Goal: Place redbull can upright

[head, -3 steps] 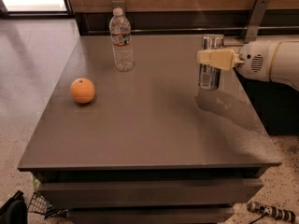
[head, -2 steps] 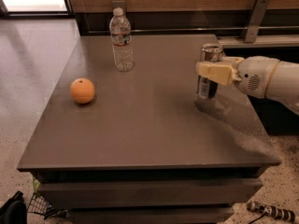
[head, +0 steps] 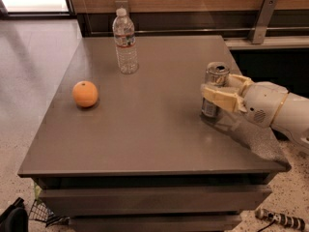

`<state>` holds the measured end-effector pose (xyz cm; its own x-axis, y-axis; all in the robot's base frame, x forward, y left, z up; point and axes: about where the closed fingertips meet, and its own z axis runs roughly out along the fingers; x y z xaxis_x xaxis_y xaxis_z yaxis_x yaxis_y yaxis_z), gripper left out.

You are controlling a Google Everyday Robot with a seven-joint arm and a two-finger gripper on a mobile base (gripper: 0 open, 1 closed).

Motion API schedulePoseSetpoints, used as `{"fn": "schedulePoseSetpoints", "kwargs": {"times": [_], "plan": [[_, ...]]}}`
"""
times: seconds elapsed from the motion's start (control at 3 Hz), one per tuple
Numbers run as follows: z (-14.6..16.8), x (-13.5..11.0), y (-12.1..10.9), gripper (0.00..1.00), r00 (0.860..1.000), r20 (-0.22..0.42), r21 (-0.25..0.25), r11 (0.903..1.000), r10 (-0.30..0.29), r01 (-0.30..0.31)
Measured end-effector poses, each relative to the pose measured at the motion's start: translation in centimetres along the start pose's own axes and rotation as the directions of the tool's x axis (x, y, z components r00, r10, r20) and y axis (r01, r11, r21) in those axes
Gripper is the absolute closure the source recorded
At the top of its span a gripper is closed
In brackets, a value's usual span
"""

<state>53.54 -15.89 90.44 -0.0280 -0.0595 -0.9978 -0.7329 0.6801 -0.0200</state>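
The redbull can (head: 215,77) stands upright near the right edge of the grey table (head: 145,124), its silver top showing. My gripper (head: 217,94) comes in from the right on a white arm, and its cream fingers (head: 219,98) wrap around the can's middle. The can's base looks to be on or just above the table top.
A clear water bottle (head: 125,42) with a white cap stands at the back of the table. An orange (head: 85,94) lies at the left. A metal rail post (head: 261,19) rises behind the right corner. The table's right edge is close to the can.
The gripper has moved down and toward the front with the can, bringing it lower onto the table.
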Motion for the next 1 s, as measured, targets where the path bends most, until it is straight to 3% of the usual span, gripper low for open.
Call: {"fn": "schedulePoseSetpoints", "kwargs": {"times": [0.33,1.0], "plan": [[-0.62,0.60,1.15,1.00,0.998,0.024,-0.013,0.9979,-0.063,0.063],[-0.14,0.58,1.62,0.54,0.997,0.006,-0.043,0.9963,-0.074,0.074]]}}
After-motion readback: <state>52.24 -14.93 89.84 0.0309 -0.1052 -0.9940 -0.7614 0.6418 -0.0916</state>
